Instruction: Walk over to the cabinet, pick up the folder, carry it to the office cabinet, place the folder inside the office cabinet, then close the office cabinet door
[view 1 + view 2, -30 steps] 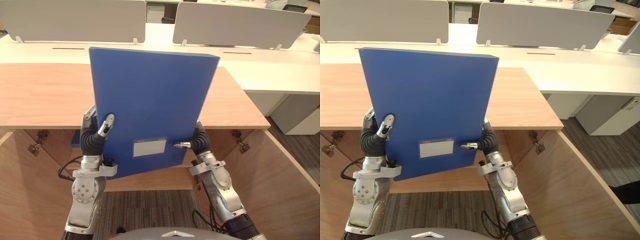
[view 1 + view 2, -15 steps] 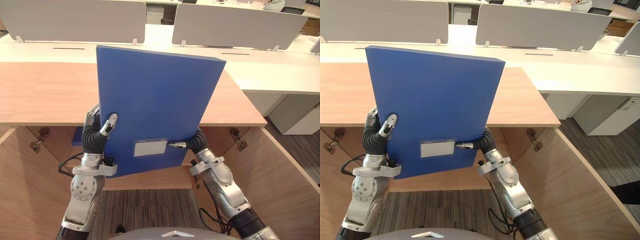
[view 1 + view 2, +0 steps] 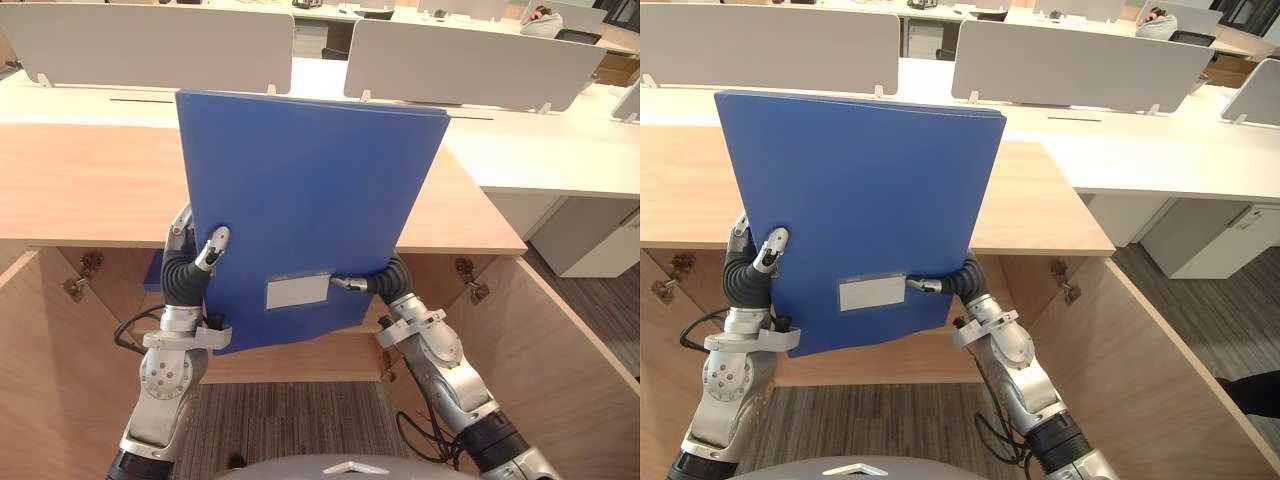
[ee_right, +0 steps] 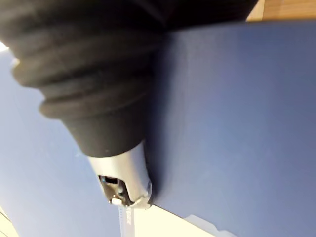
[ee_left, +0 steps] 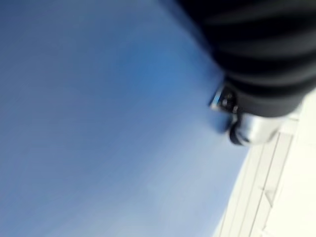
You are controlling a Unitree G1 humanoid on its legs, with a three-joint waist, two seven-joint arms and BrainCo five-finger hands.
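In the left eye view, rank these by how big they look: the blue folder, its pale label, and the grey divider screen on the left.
1. blue folder, though it is nearest the camera
2. grey divider screen
3. pale label

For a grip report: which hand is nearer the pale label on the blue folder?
Right. The right hand reaches almost to the label on the folder; the left hand pinches the opposite side, higher up and well apart from the label.
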